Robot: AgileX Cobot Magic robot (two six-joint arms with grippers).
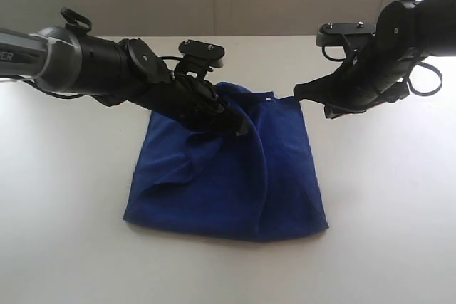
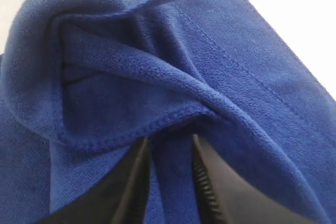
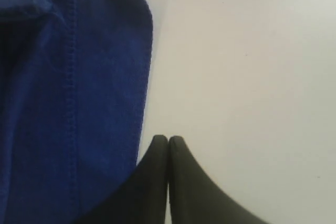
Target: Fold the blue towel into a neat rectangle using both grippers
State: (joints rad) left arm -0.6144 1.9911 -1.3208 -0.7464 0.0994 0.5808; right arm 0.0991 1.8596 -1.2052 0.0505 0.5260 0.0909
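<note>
The blue towel (image 1: pixel 228 183) lies rumpled mid-table (image 1: pixel 392 211), its far side bunched up. The left gripper (image 1: pixel 239 127) hovers just above that bunch, jaws slightly parted with nothing between them. The right gripper (image 1: pixel 299 94) sits pinched together and empty, just beside the towel's far right corner.

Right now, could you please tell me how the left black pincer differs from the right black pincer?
The left black pincer has its jaws apart with plush royal-blue towel below the empty gap; the right black pincer is shut on nothing. The left sits over the towel's bunched middle; the right sits beside its stitched edge, over the white table. Both are black and narrow.
</note>
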